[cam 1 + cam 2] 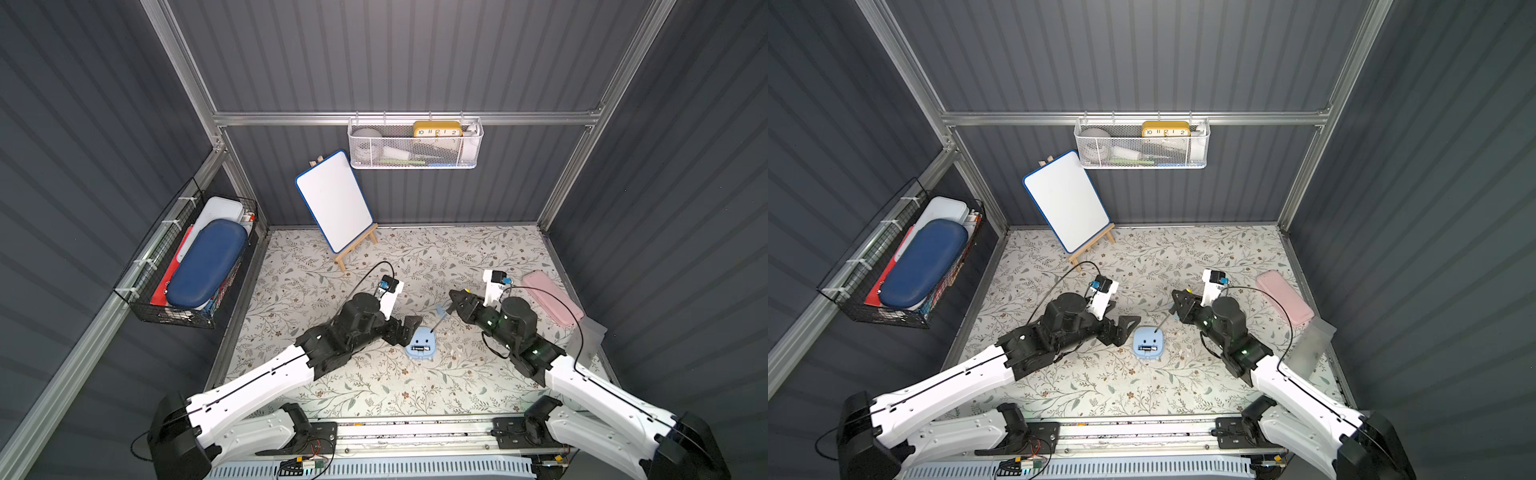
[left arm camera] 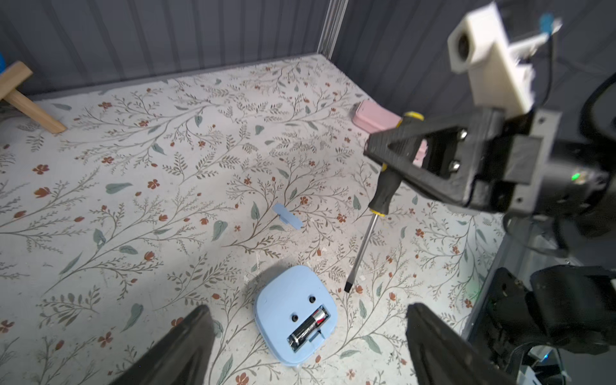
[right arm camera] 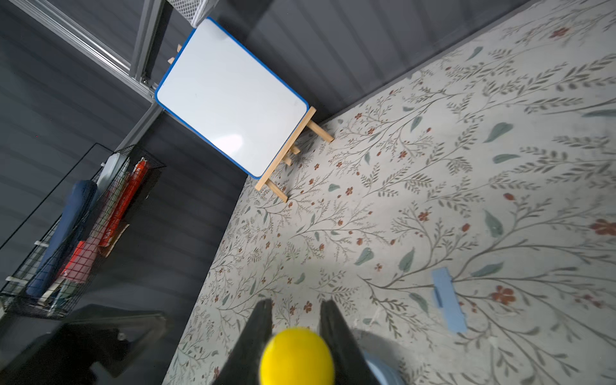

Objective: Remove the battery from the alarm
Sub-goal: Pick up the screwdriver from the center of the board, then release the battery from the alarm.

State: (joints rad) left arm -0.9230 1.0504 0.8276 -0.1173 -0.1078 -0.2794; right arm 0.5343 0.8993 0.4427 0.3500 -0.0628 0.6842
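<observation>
- Left gripper (image 2: 306, 313), jaws wide, hovers at eleven o'clock of the small light-blue rounded-square plastic alarm (image 2: 286, 293).
- Dark cylindrical battery (image 2: 308, 328) sits in its open back.
- Right gripper (image 3: 296, 303) clamps black-and-yellow-handled screwdriver (image 2: 383, 193) at one o'clock.

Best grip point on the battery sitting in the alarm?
Mid-body, pinching across its round sides, coming straight down: the battery lies flat in the upturned back bay of the alarm, ends tucked against the bay's end walls. Side walls look tight; lifting one end first may help.
</observation>
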